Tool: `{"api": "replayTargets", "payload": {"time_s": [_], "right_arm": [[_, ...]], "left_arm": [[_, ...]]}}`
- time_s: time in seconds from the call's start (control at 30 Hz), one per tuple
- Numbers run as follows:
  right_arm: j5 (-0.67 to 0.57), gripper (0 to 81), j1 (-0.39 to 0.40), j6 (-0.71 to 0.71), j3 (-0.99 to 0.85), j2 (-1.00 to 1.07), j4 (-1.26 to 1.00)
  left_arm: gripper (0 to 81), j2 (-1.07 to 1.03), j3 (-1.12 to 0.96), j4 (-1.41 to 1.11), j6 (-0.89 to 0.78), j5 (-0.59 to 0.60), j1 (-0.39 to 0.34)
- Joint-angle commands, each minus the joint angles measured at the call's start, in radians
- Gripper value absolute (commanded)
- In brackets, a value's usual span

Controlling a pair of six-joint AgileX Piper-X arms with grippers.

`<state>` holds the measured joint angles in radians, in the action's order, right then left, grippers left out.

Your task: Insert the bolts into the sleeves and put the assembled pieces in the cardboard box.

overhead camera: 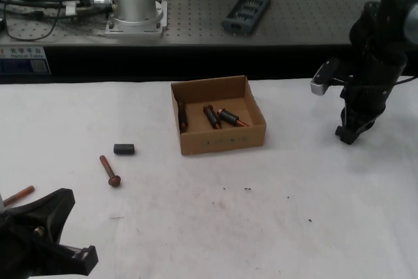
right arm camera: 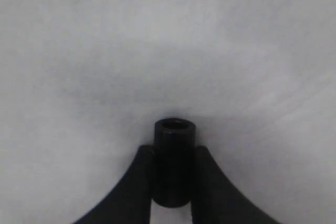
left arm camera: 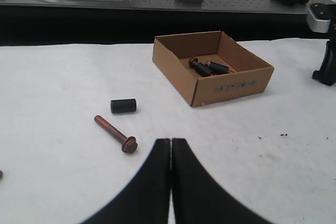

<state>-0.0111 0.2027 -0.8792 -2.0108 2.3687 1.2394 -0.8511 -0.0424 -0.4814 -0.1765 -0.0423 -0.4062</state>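
Observation:
A cardboard box (overhead camera: 222, 138) (left arm camera: 233, 85) stands mid-bench with three assembled bolt-and-sleeve pieces (overhead camera: 212, 116) (left arm camera: 208, 67) inside. Left of it lie a loose black sleeve (overhead camera: 123, 149) (left arm camera: 123, 106) and a copper bolt (overhead camera: 110, 170) (left arm camera: 115, 134). Another copper bolt (overhead camera: 18, 195) lies at the far left. My left gripper (overhead camera: 62, 236) (left arm camera: 171, 148) is shut and holds nothing, low at the front left, short of the bolt. My right gripper (overhead camera: 349, 136) (right arm camera: 173, 158) is shut on a black sleeve (right arm camera: 174, 161), hole end outward, just above the white bench right of the box.
The white cloth (overhead camera: 261, 227) covers the bench. Behind it runs a perforated metal table (overhead camera: 313, 4) with a silver arm base (overhead camera: 134, 4), cables and a dark ribbed block (overhead camera: 247, 10).

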Motion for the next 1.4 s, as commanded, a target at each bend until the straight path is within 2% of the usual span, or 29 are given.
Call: {"api": "replayTargets", "payload": {"time_s": [0.0,0.23,0.33,0.5,0.7,0.93,1.07,1.2,1.37], "right_arm": [[-0.070,6.6,0.017,0.112,0.002,-0.080,0.060],[-0.396,6.6,0.053,0.231,0.004,-0.232,0.097],[-0.515,6.6,0.085,0.238,0.004,-0.292,0.133],[-0.542,6.6,0.168,0.231,0.076,-0.390,0.136],[-0.542,6.6,0.257,0.243,0.275,-0.538,0.001],[-0.545,6.6,0.318,0.371,0.613,-0.738,-0.314],[-0.545,6.6,0.340,0.535,0.815,-0.847,-0.557],[-0.540,6.6,0.373,0.764,1.051,-0.962,-0.954],[-0.449,6.6,0.454,0.898,1.319,-1.041,-1.426]], "left_arm": [[0.6,0.009,-0.003,-0.015,0.002,0.003,-0.002],[0.6,0.009,-0.003,-0.015,-0.003,0.010,-0.002],[0.6,0.009,-0.003,-0.015,-0.006,0.020,-0.002],[0.6,0.009,-0.003,-0.015,-0.006,0.064,-0.002],[0.6,0.009,-0.003,-0.014,-0.009,0.063,-0.002],[0.6,0.009,-0.003,-0.005,-0.009,0.063,-0.002],[0.6,0.009,-0.003,-0.006,-0.012,0.063,-0.002],[0.6,0.009,-0.003,0.001,-0.012,0.063,-0.002],[0.6,0.009,-0.005,0.004,-0.078,0.061,-0.002]]}}
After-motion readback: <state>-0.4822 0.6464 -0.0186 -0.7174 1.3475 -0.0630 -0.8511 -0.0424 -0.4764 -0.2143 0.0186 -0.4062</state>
